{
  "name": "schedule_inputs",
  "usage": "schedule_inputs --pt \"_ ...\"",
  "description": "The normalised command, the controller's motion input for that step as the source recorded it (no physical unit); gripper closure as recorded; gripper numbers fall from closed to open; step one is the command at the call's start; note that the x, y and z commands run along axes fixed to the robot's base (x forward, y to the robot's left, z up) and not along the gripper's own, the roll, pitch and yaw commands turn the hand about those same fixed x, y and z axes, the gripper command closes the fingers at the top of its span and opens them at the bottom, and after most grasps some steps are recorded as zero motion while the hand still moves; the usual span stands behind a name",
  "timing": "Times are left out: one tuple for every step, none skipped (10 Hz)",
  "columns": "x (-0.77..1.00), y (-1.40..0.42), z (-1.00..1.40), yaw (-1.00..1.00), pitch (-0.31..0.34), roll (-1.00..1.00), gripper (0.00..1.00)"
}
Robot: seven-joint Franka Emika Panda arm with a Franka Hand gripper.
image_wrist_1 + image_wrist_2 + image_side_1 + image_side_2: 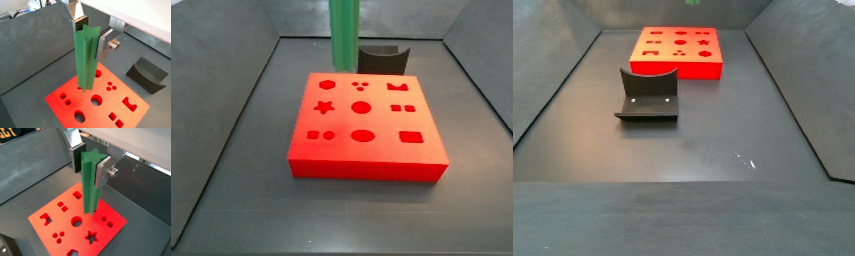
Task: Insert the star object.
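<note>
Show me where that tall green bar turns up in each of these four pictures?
Wrist view: green bar at centre, clamped in the gripper, above the red block.
Wrist view: bar at centre, over the block.
Side view: bar at top, behind the block.
Side view: not visible.
Shared landmark: red block.

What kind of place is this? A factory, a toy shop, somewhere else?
Probably a robotics test bench. A dark walled bin holds a red block with shaped holes, a dark grey curved piece lies nearby, and a gripper holds a green star object upright above the block.
</note>
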Motion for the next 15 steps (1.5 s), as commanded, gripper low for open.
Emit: schedule_inputs --pt "0.00 0.15 -0.36 0.00 -0.027 0.06 1.00" --pt "0.00 0.17 -0.48 0.49 -0.056 0.15 1.00" --pt "0.00 0.13 -0.51 0.84 -0.039 0.16 1.00" --pt "0.00 0.00 -0.48 1.00 -0.004 0.11 1.00" --pt "0.00 0.00 -0.49 1.00 -0.006 0.05 1.00" --pt "0.00 0.00 -0.40 1.00 -0.017 0.09 1.00" --pt "0.00 0.00 -0.34 0.97 0.000 0.20 1.00" --pt "0.00 0.00 -0.40 0.99 0.000 0.21 1.00" --pt "-0.04 0.21 -0.28 0.88 0.000 0.12 1.00" --pt "-0.11 0.19 -0.14 0.73 0.000 0.06 1.00" --pt "-0.14 0.22 -0.19 0.65 -0.039 0.01 1.00" --pt "-0.03 0.06 -0.19 0.30 -0.049 -0.01 1.00" --pt "0.00 0.00 -0.17 0.34 -0.027 -0.14 1.00" --pt "0.00 -0.06 -0.03 0.40 -0.050 -0.12 1.00" --pt "0.00 -0.14 -0.04 0.27 -0.093 -0.13 1.00"
